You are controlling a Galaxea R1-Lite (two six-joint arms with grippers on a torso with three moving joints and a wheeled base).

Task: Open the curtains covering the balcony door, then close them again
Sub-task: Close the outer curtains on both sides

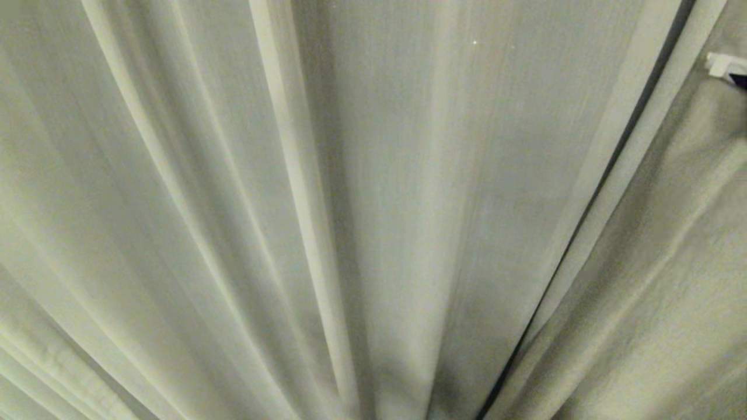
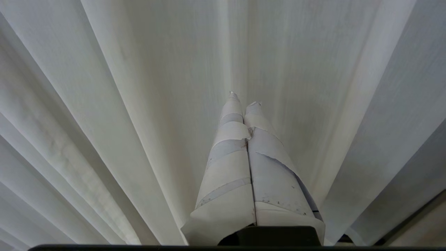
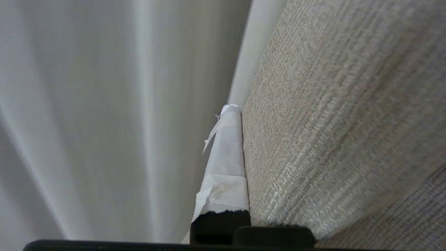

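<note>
Right across the robot's head view hung the curtains (image 1: 362,192), cream pleated panels filling everything ahead, with a thin dark gap running where the sheerer left panel met the coarser woven right panel (image 1: 671,280). At the upper right edge a small white piece of the right gripper (image 1: 723,65) poked out against that heavier fabric. From its own wrist camera, the right gripper (image 3: 232,109) showed one taped finger (image 3: 226,160) lying along the woven panel (image 3: 341,115); the cloth hid the other finger, and the grip seemed nearly shut on that panel's edge. The left gripper (image 2: 244,99) pointed at the pleats (image 2: 146,104), its taped fingers (image 2: 230,167) pressed together, holding nothing.
</note>
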